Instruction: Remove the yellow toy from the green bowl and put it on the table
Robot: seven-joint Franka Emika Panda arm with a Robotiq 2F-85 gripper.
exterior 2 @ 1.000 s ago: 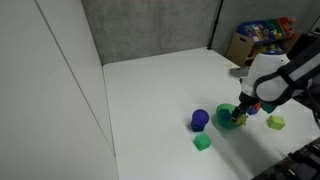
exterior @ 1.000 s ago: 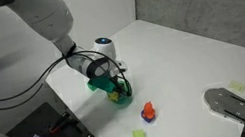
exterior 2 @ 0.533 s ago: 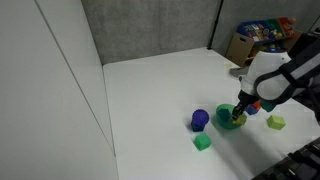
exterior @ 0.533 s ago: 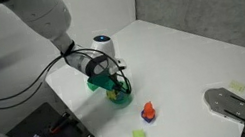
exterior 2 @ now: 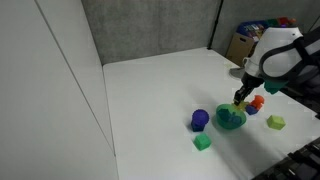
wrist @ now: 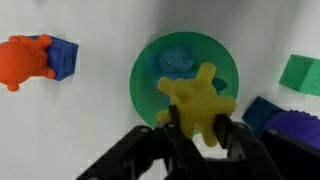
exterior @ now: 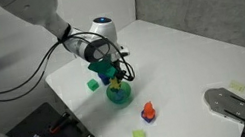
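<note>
Gripper, wrist view: two dark fingers come in from the lower edge and are closed on the yellow toy. The toy is bright yellow, knobbly and star-shaped with stubby arms. It sits in front of the green bowl, a round teal-green dish. A bluish patch on the bowl's floor is a toy creature. The orange-red toy lies to one side, and the green cube is cut off at the frame edge.

Exterior view: the gripper holds the toy above the bowl, which rests on the white table. Half a second earlier the gripper was down inside the bowl.

Exterior view: the gripper is again raised above the bowl, higher than before. The toy is only a yellow speck here, but the fingers can be made out.
</note>
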